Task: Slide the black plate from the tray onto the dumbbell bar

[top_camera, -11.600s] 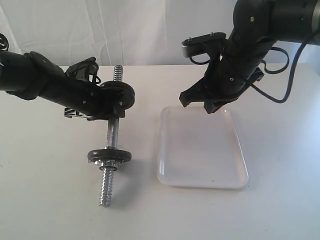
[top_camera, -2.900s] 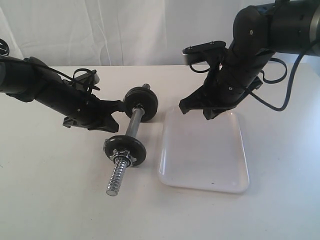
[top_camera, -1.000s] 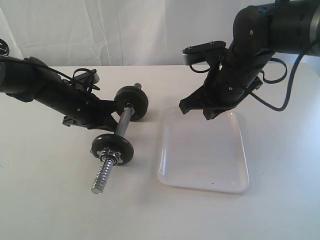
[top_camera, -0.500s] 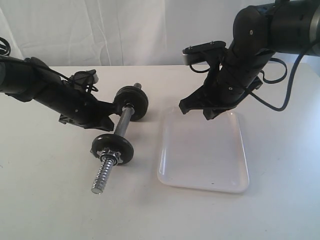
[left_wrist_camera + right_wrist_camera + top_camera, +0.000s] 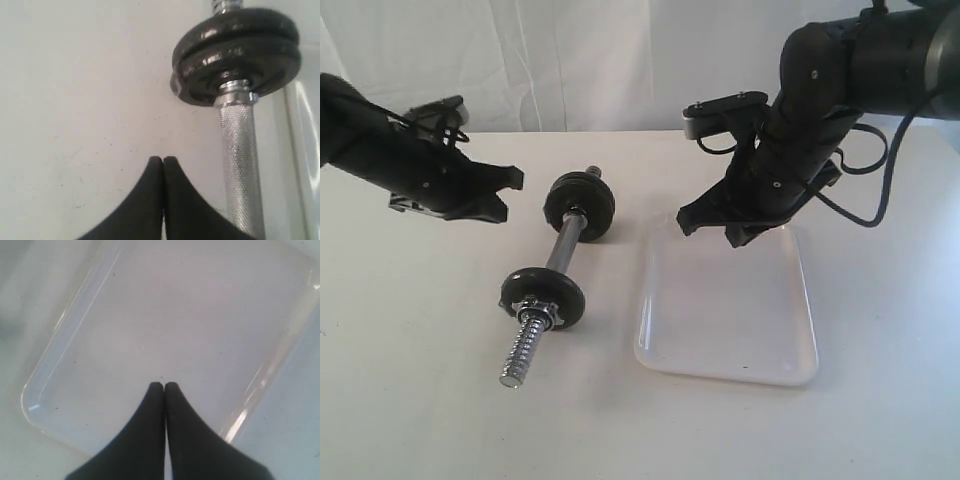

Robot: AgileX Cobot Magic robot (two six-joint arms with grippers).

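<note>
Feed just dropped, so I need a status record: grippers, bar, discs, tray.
left gripper: shut, holding nothing, off to the side of the bar
right gripper: shut, holding nothing, over the tray
dumbbell bar: lying on the table beside the tray
far-end discs: two stacked on the bar
near-end disc: one, on the bar
tray: no disc in it

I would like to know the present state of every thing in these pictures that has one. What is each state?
left gripper, shut, holding nothing, apart from the bar
right gripper, shut, holding nothing, over the tray
tray, empty, flat on the table
dumbbell bar, lying on the table, not held
far black plates, two stacked, threaded on the bar
near black plate, threaded on the bar, standing on its edge
</note>
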